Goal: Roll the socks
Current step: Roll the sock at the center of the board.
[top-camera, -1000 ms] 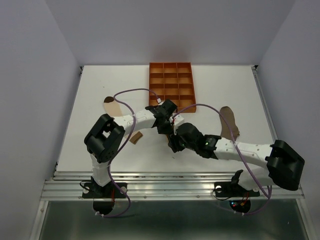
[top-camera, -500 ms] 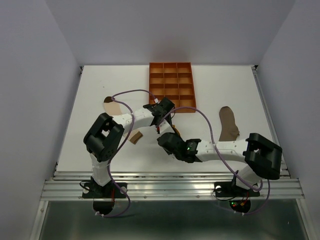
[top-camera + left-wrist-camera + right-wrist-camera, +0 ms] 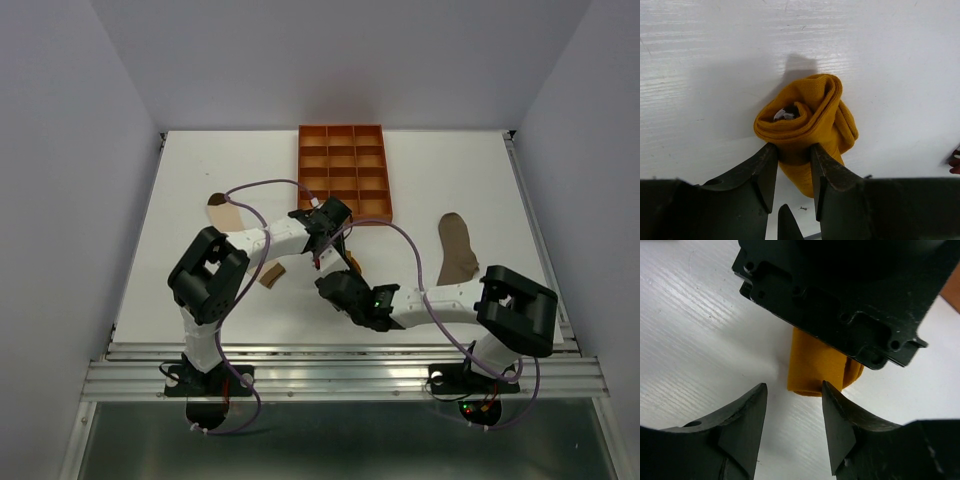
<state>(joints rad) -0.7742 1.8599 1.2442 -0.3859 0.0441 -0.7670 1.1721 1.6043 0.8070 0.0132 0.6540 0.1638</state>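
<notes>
Left gripper (image 3: pixel 792 152) pinches the rolled mustard sock (image 3: pixel 812 112) — right gripper (image 3: pixel 794 390), parted, seemingly empty, hovers beside.

We see both arms meeting at the middle of the white worktop (image 3: pixel 420 170). Our left arm (image 3: pixel 265 240) reaches rightward, its pincer (image 3: pixel 325 255) pointing down just short of the orange gridded tray (image 3: pixel 342 165). Our right arm (image 3: pixel 440 300) stretches low to the left, its pincer (image 3: pixel 330 282) just beside the left one. A taupe-brown sock (image 3: pixel 457 247) lies flat on the right, well apart. A cream sock (image 3: pixel 222 210) lies partly under the left arm, and a tan scrap of fabric (image 3: pixel 270 277) shows on the arm's near side.
</notes>
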